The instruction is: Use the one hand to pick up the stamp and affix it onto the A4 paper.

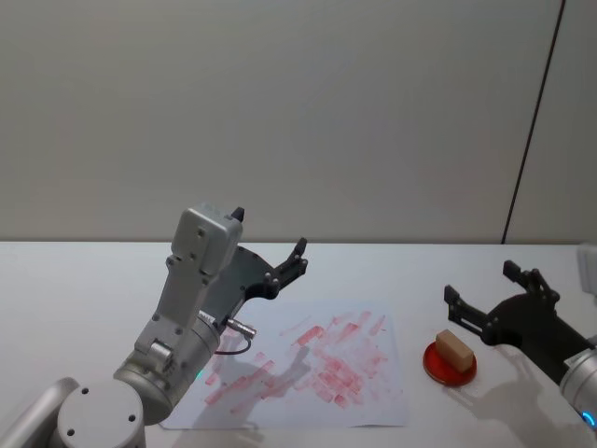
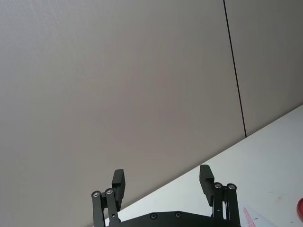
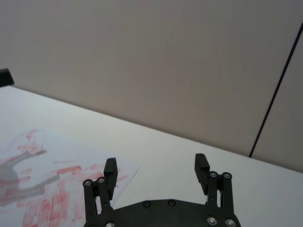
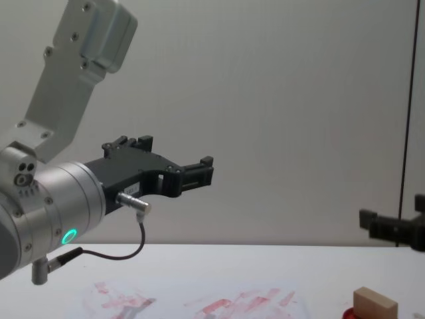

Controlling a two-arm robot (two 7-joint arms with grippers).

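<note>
Left gripper [image 1: 270, 233] gapes above the paper [image 1: 382, 375]; right gripper [image 1: 480, 282] gapes beside the stamp [image 1: 454, 348], lying diagonally.

A white, matte worktop [image 1: 84, 289] spans the head view from its left edge to its right edge. Its far edge meets a plain pale grey wall [image 1: 280, 112]. A thin dark seam [image 1: 532, 131] runs down the right part of the wall to the worktop's far edge, leaning slightly in this view. A flat, round red pad [image 1: 440, 371] lies on the worktop toward its front right corner. In the left wrist view, a red sliver [image 2: 300, 208], mostly cut off, is probably that same pad, though too little shows to be sure.
</note>
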